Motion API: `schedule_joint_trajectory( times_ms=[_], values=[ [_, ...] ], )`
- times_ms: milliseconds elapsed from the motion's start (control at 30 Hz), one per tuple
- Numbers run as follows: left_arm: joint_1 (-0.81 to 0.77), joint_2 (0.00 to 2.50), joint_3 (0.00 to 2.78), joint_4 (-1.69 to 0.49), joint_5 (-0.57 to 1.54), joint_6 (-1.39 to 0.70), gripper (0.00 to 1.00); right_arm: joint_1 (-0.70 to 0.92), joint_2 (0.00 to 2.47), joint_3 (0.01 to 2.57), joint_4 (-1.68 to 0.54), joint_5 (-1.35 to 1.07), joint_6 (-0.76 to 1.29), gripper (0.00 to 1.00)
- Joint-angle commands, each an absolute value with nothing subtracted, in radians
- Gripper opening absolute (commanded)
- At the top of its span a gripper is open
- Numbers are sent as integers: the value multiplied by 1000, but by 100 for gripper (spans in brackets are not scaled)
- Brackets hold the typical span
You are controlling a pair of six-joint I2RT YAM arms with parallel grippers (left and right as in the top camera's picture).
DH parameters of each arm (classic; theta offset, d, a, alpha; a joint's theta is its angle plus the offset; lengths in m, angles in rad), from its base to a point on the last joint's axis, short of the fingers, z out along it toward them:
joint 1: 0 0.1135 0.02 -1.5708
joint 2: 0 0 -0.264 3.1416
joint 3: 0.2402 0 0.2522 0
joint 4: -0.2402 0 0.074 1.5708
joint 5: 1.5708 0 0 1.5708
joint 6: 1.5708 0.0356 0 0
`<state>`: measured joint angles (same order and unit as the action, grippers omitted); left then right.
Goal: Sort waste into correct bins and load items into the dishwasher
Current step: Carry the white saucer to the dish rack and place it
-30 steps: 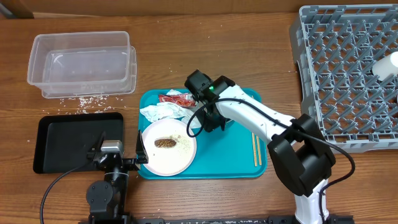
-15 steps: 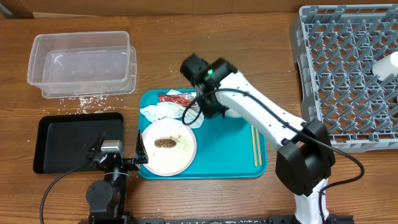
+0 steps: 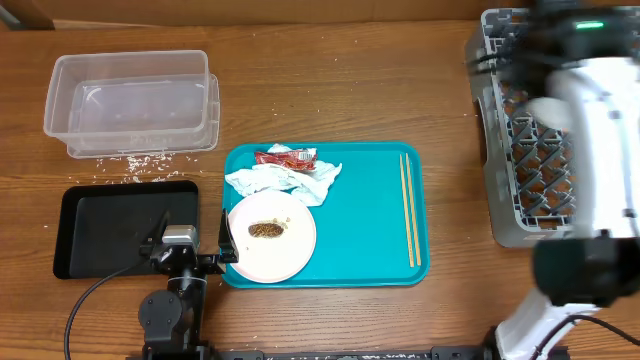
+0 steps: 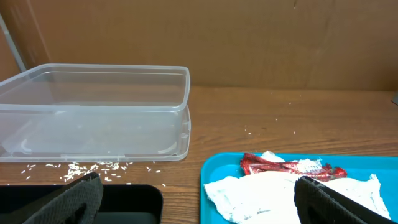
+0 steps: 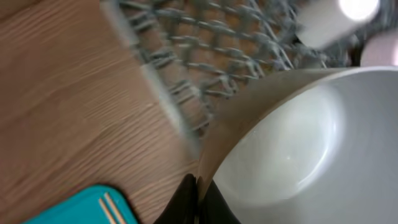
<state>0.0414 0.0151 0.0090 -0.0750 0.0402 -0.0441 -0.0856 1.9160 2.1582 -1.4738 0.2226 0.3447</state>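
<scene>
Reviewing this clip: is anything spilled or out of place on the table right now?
Yes. Loose rice grains lie scattered on the wooden table between the clear tub and the black tray, outside both bins.

Two chopsticks (image 3: 408,208), one plate (image 3: 276,257), one napkin (image 3: 285,182), one wrapper (image 3: 280,157), one bowl (image 5: 298,149)

Right arm (image 3: 585,90) motion-blurred over dish rack (image 3: 520,200), bowl (image 5: 298,143) cropped at frame edge
</scene>
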Motion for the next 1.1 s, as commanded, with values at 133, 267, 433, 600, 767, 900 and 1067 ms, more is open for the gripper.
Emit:
schedule_joint_trajectory(
  times_ms=[133,267,433,600,767,900,1067],
  values=[
    [46,5,5,-77,34,-22,100,-463,1963,2159,-1445,-605,-7,4],
    [46,5,4,-77,34,-22,100,-588,2011,2159,-1432,-745,-61,4],
    [46,5,5,-77,34,-22,100,-654,2082,2159,-1393,-785,-62,4],
    [46,5,5,-77,34,-22,100,-678,2165,2159,-1334,-924,-94,4],
    [46,5,5,-77,34,-22,100,-680,2219,2159,-1341,-1049,-113,4],
    [46,5,5,-77,34,-22,100,-681,2253,2159,-1386,-980,-112,4],
    [46,5,5,-77,34,-22,100,-689,2260,2159,-1401,-693,45,4]
  ],
)
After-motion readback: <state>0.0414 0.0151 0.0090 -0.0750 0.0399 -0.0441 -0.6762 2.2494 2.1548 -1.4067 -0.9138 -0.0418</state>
